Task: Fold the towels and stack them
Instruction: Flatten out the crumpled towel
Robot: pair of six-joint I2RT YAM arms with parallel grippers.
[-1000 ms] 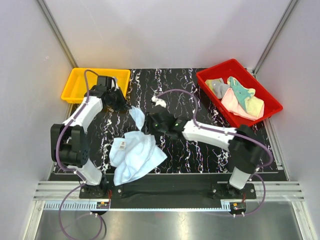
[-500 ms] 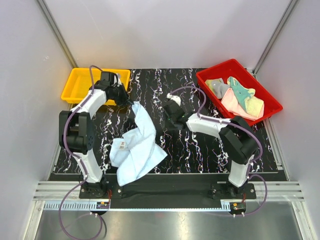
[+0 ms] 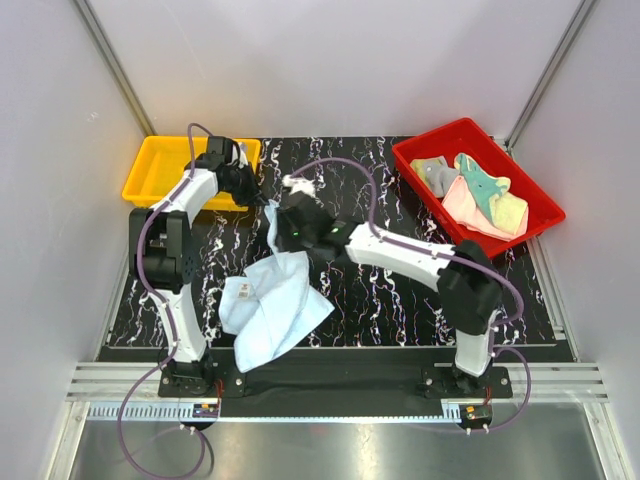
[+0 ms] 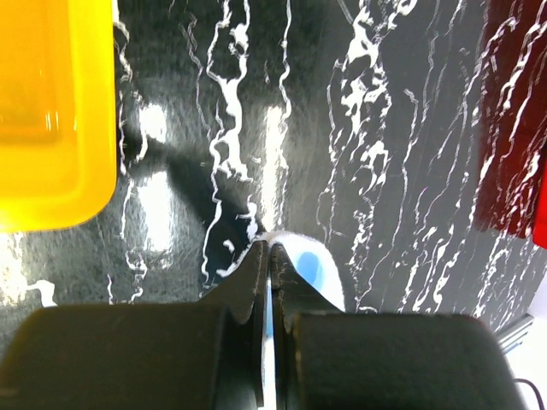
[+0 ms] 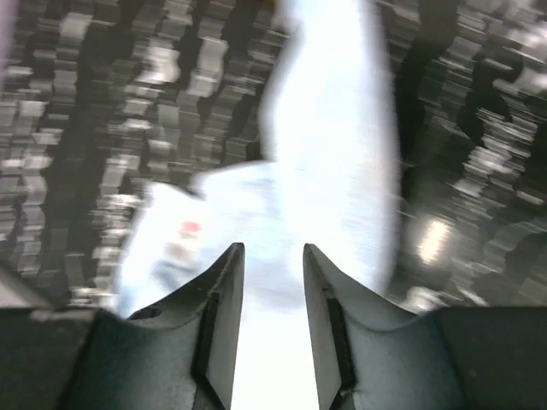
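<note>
A light blue towel [image 3: 272,305] lies crumpled at the front left of the table, with one strip drawn up toward the back. My left gripper [image 3: 256,194] is shut on that strip's corner next to the yellow bin; the left wrist view shows the cloth [image 4: 301,260] pinched between the closed jaws of the left gripper [image 4: 268,253]. My right gripper [image 3: 288,240] hovers open over the raised strip. In the blurred right wrist view the right gripper [image 5: 272,256] has its jaws apart with the towel [image 5: 333,128] beneath. Grey [image 3: 436,176], teal [image 3: 480,186], pink [image 3: 466,208] and yellow [image 3: 512,212] towels lie in the red bin.
An empty-looking yellow bin [image 3: 160,170] stands at the back left, just beside my left gripper, and shows in the left wrist view [image 4: 51,111]. The red bin [image 3: 425,150] stands at the back right. The right arm's purple cable arcs over the table's middle.
My right gripper has swung left from the table's middle to over the towel's raised strip. My left gripper has moved slightly back, still holding the corner.
</note>
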